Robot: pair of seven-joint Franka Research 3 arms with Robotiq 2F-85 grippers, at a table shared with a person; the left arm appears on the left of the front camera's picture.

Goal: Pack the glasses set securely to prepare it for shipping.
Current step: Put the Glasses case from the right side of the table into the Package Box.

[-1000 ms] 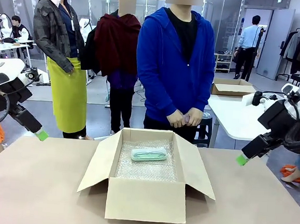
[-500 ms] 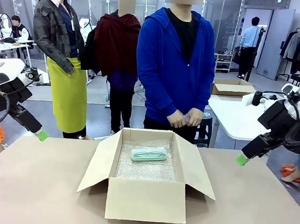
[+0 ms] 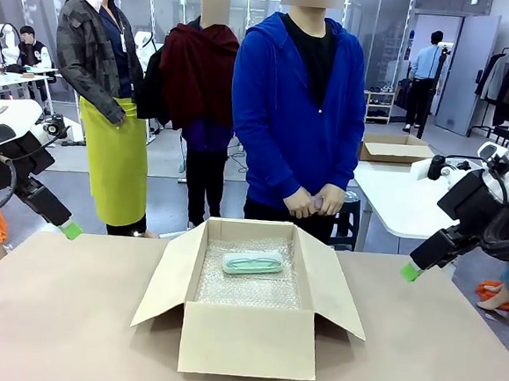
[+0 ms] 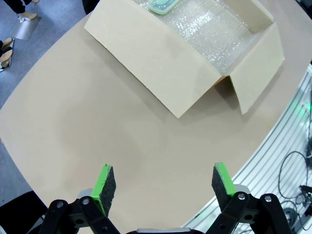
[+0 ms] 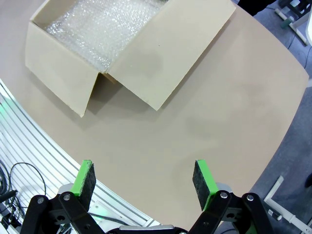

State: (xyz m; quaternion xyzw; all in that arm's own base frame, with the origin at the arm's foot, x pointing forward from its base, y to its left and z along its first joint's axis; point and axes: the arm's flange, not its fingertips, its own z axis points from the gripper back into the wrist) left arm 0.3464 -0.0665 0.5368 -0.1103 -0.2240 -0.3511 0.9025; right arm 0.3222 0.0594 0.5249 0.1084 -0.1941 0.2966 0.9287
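Front view: open cardboard box [image 3: 247, 338] at the middle of the surface [image 3: 68, 317], both sets of jaws released and empty.

Wrist views: left jaws spread to full width, green pads [image 4: 104, 187] well apart above bare surface, gripping and touching nothing. Right jaws equally wide, pads [image 5: 202, 178] clear of the surface, with a box flap [image 5: 170, 53] beyond them. In front view, both raised near the left and right edges of the surface, a single green tip of each in sight, spread unreadable from that angle. Mint green case [image 3: 253, 263] lying flat on bubble wrap [image 3: 247, 289] inside the box, toward its far wall; cropped by the top edge in left wrist view. Small pinkish shape between the person's clasped hands [image 3: 314, 200], too small to identify. Nearest strip of box floor hidden behind the front wall.
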